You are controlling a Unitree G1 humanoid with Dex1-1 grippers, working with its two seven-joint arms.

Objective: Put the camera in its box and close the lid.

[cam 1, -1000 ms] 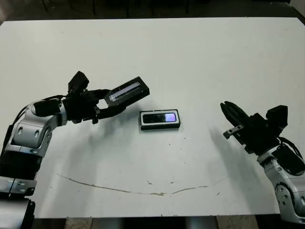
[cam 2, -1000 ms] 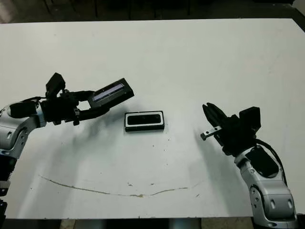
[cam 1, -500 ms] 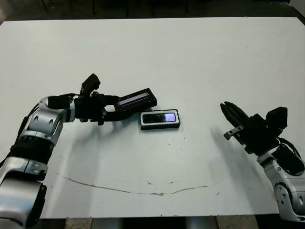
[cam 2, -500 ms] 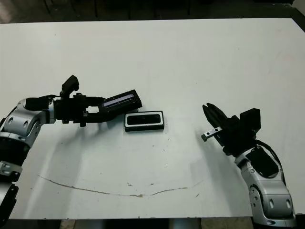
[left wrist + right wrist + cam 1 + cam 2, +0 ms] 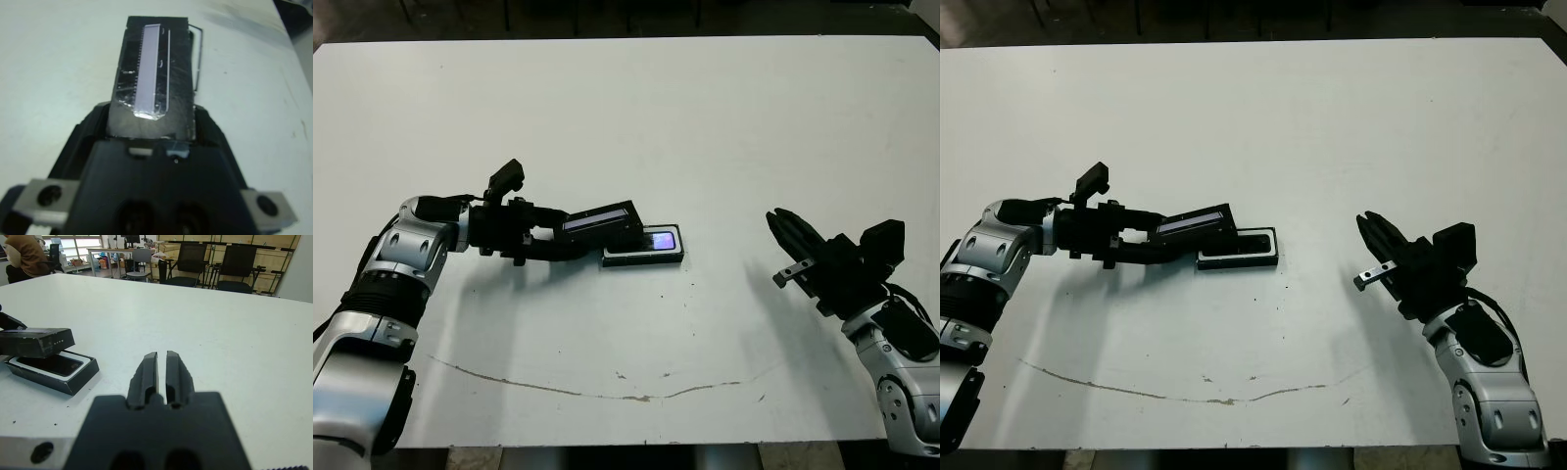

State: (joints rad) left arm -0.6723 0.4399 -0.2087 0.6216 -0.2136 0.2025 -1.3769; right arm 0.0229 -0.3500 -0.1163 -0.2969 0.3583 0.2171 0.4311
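Note:
The box [image 5: 668, 257], a black-rimmed tray with white lining, lies near the table's middle with the camera [image 5: 658, 239] inside it, its glossy face showing blue-purple. My left gripper [image 5: 570, 235] is shut on the lid [image 5: 600, 218], a black cover with a greyish window strip [image 5: 151, 68]. The lid hangs tilted just above the box's left end, overlapping and hiding it. At the right, my right gripper [image 5: 781, 231] is shut on nothing, well apart from the box [image 5: 58, 374].
A thin brown curved mark [image 5: 597, 392] runs across the white table near its front edge. Beyond the far edge, the right wrist view shows chairs [image 5: 190, 264] and a person [image 5: 24, 257].
My left gripper has carried the lid rightward and down, from up and left of the box to just over its left end, now flatter. The right arm has stayed still.

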